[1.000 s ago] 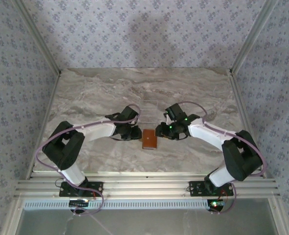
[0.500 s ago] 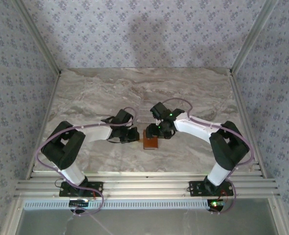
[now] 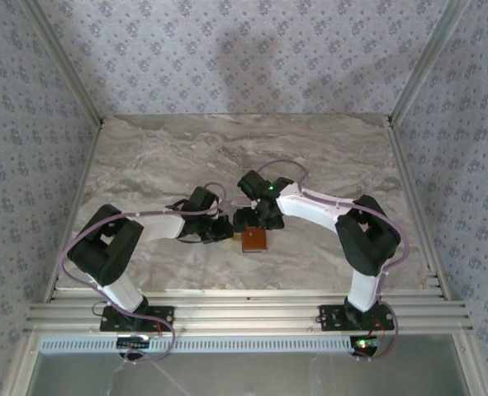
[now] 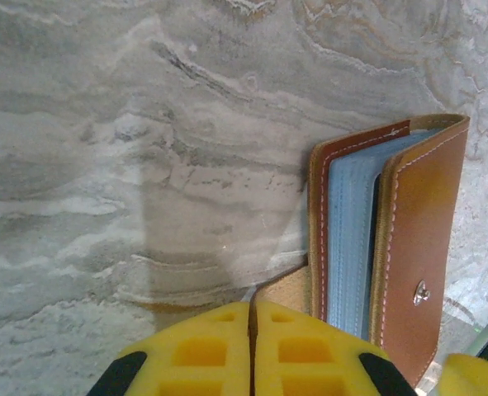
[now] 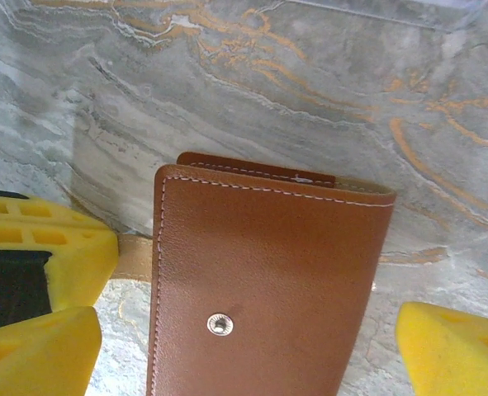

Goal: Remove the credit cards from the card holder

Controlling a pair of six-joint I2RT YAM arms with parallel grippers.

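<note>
1. The card holder lies flat on the marble table, at about 6 o'clock from the table's centre. Its brown cover faces up with the snap stud showing. The cover is lifted slightly, so the grey-blue sleeves fan out along one edge.
2. The credit cards are presumably tucked in those sleeves. I cannot pick out a single one, though a dark sliver between two leaves may be a card edge.
3. As a judgement, the holder is light, floppy leather that could slide on polished stone and fold shut unless pinned. The cards should be thin, stiff and slick, held only by sleeve friction. They are best pinched by an exposed short edge and drawn straight along the sleeve.
4. In the right wrist view a tan closure strap leaves the holder at 9 o'clock. It ends in the left gripper, whose pads are pressed together on it and seem to anchor the holder.
5. In the top view the right gripper hangs at the holder's 12 o'clock. Its jaws are spread wide, one finger on either side of the cover, gripping nothing.
</note>
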